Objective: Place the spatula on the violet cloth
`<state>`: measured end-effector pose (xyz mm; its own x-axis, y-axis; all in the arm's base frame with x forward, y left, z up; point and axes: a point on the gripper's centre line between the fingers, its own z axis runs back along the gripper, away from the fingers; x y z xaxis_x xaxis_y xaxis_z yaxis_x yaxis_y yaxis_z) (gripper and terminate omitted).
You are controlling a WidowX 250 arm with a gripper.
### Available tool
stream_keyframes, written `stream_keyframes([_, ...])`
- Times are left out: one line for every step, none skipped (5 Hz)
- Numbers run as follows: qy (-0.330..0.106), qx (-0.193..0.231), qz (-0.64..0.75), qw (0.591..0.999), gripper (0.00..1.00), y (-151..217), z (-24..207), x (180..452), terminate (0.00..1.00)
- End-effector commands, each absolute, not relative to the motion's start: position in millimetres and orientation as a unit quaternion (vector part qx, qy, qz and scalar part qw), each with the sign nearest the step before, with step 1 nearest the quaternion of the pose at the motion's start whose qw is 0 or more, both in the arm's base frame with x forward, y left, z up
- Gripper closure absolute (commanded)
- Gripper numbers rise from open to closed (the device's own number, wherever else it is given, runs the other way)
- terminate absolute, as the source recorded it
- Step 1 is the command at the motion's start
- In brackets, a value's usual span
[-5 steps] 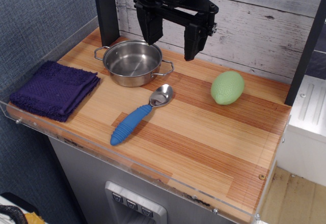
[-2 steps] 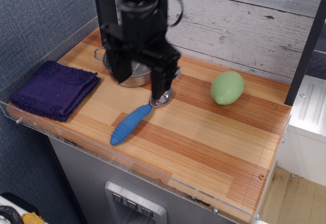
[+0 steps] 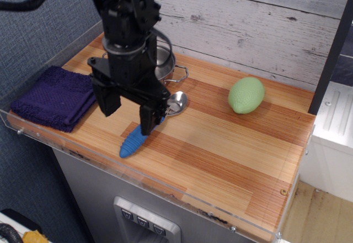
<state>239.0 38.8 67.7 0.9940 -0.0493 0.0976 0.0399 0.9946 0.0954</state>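
The spatula lies on the wooden counter, its blue ribbed handle pointing to the front left and its shiny metal bowl toward the pot. My gripper is open, fingers pointing down. It hovers over the upper part of the handle, one finger on each side, and hides that part. The violet cloth lies folded at the left edge of the counter, to the left of the gripper.
A steel two-handled pot stands behind the gripper, mostly hidden by the arm. A green lemon-shaped object lies at the right. A clear plastic rim runs along the counter's front edge.
The gripper has come down and forward-left from above the pot to over the spatula's handle. The spatula, cloth and pot have not moved.
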Motion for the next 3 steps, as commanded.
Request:
stream_keyframes([-0.063, 0.040, -0.014, 0.997, 0.00, 42, 51, 252, 0.00])
stream_keyframes([-0.063, 0.037, -0.014, 0.997, 0.00, 37, 44, 261, 0.00])
stream_keyframes([-0.062, 0.046, -0.016, 0.997, 0.00, 37, 35, 264, 0.00])
